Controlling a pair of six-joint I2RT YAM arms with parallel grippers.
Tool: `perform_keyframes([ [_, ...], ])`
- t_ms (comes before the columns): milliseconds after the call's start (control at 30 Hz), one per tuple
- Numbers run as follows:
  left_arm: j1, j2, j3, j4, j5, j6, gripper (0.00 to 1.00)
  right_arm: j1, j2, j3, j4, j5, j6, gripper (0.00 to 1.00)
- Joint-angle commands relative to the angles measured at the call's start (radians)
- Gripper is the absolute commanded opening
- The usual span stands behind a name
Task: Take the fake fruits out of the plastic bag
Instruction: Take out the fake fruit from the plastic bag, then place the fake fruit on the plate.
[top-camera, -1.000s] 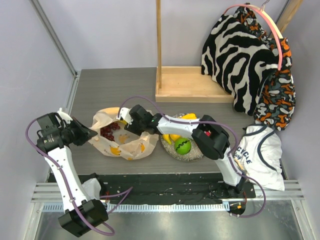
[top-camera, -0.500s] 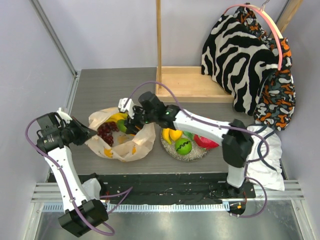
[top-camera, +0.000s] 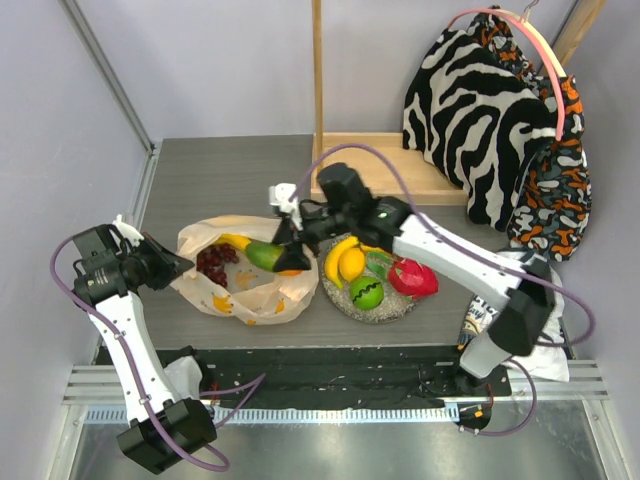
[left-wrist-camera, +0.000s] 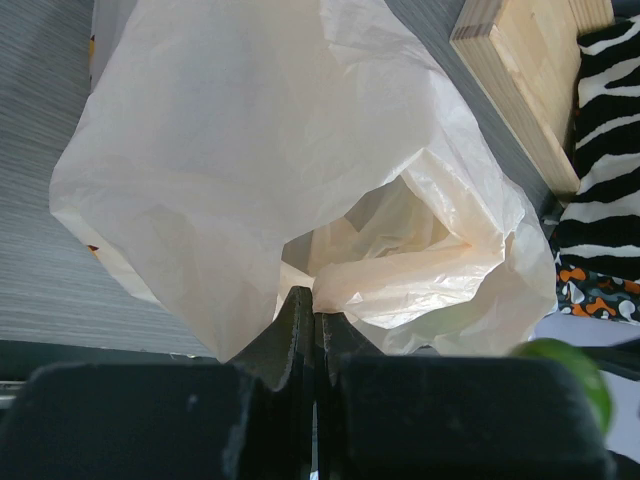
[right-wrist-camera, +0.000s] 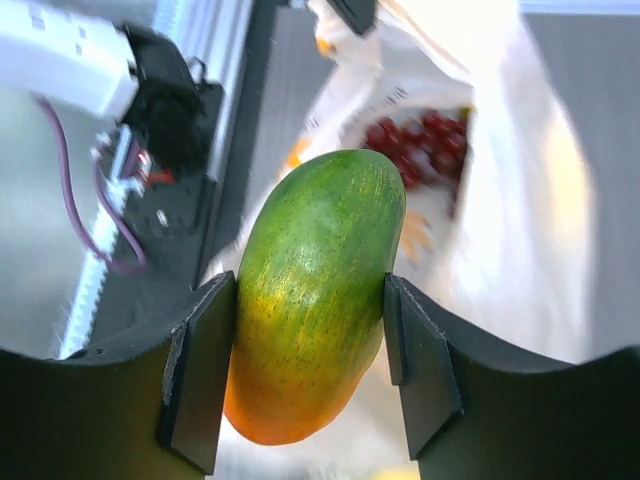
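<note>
The plastic bag lies open on the grey table, left of the plate, and fills the left wrist view. My left gripper is shut on the bag's left edge. My right gripper is shut on a green-and-orange fruit, held above the bag's right side. A dark red grape bunch and a yellow banana lie inside the bag. The speckled plate carries yellow fruits, a green watermelon and a red fruit.
A wooden stand rises behind the plate. Zebra-patterned clothes hang at the back right. A white shirt lies at the table's right edge. The right arm stretches over the plate.
My right gripper has risen out of the bag with the green-and-orange fruit in it and shifted right and away. The left gripper has kept its hold on the bag's edge.
</note>
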Motion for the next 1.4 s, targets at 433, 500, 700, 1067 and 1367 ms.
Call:
perform_keyframes([
  [433, 0.005, 0.007, 0.009, 0.043, 0.018, -0.014, 0.0, -0.136, -0.778, -0.658, -0.788, 0.281, -1.303, 0.44],
  [500, 0.002, 0.002, 0.014, 0.039, 0.015, -0.011, 0.0, -0.141, -0.779, -0.698, -0.762, 0.311, -1.334, 0.44],
  [700, 0.01, -0.01, -0.001, 0.034, 0.009, -0.011, 0.0, -0.164, -0.741, -0.778, -0.693, 0.339, -1.377, 0.45],
  [1067, 0.018, -0.007, 0.002, 0.025, 0.009, -0.011, 0.0, -0.228, -0.657, -0.85, -0.55, 0.362, -1.401, 0.45],
  [1367, 0.022, 0.002, -0.009, 0.031, 0.014, -0.017, 0.0, -0.302, -0.644, -0.864, -0.532, 0.322, -1.473, 0.51],
])
